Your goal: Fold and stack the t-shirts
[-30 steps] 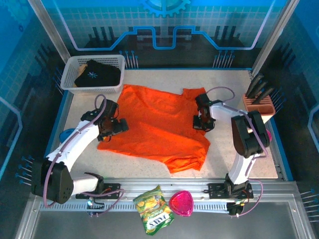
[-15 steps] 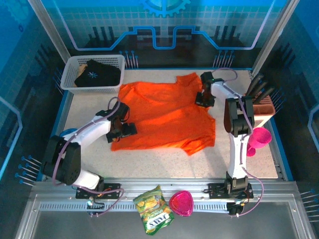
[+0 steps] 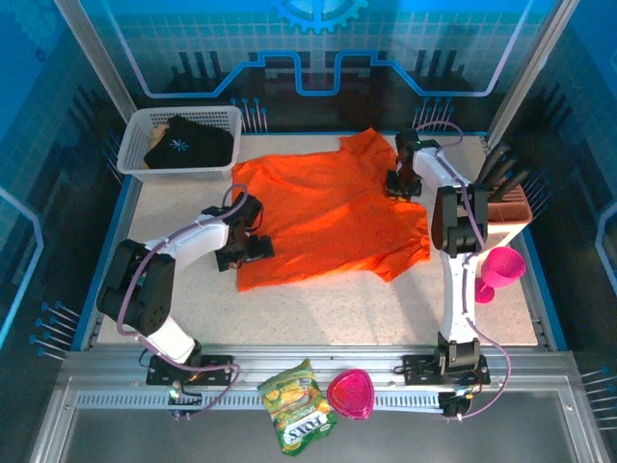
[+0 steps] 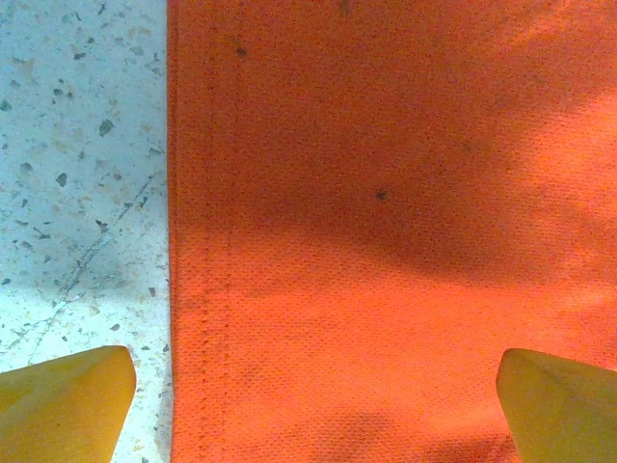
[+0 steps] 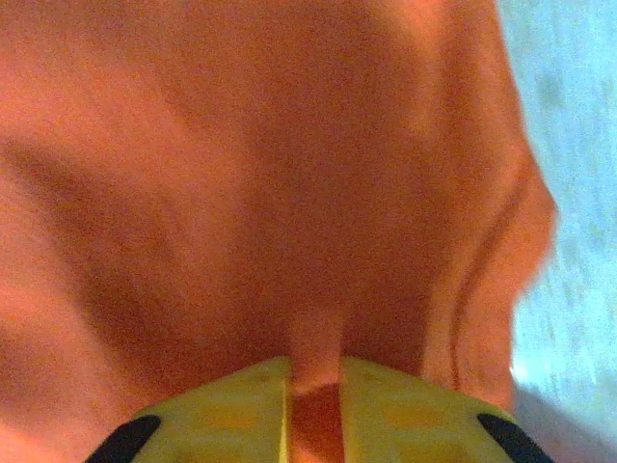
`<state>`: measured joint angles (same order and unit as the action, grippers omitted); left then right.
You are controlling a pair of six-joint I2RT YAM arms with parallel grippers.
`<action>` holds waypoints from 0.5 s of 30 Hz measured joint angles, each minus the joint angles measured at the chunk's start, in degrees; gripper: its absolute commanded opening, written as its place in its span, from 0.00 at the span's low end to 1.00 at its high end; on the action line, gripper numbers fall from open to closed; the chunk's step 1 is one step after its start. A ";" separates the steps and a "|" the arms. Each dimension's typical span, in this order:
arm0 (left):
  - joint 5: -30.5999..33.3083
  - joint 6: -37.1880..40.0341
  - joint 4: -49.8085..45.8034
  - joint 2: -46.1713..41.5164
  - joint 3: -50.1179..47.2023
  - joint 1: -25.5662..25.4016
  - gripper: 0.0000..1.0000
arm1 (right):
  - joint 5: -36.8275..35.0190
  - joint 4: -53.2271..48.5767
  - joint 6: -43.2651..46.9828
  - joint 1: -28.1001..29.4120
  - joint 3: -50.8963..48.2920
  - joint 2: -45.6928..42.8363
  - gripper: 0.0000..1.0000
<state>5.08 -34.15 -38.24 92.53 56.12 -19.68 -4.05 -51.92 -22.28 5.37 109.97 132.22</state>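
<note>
Garment, orange: we are logging the orange t-shirt (image 3: 328,217) lying spread on the speckled table (image 3: 318,309), between the two arms.
Long axis: it is running left to right across the table, with the near edge slanting a little; a stitched straight edge is facing left and a sleeve is poking up toward the far right. We cannot make out the collar.
Garment, black: the black t-shirt (image 3: 183,143) is sitting bundled in the white basket (image 3: 188,111) at the far left corner, its white starburst print facing up.
Left gripper (image 4: 318,405): it is hanging with jaws spread wide and gripping nothing, one yellow tip over bare table, the other over orange cloth, the stitched edge running between them.
Right gripper (image 5: 313,386): its fingers are standing almost together, opening over the orange cloth at the shirt's far right side and gripping nothing.
Writing: the snack bag (image 3: 299,405) on the near rail is showing white lettering upside down; we are not reading it with any certainty. The orange shirt is carrying no print we can see.
Beside the bag: a pink bowl (image 3: 350,393) is resting just to its right.
</note>
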 measured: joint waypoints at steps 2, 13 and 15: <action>0.04 0.00 0.02 0.00 0.00 0.00 0.97 | 0.02 1.16 -0.55 0.13 -8.26 -6.99 0.38; 0.20 0.20 0.85 -1.75 -1.68 -0.11 0.95 | -0.24 9.22 -6.49 0.68 -52.15 -47.65 0.49; 0.20 0.24 1.20 -1.75 -1.68 -0.11 0.93 | -0.35 9.60 -7.15 0.44 -55.76 -48.33 0.49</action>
<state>5.28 -33.91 -37.04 90.78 54.43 -19.79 -4.40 -42.33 -29.43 5.80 54.22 83.90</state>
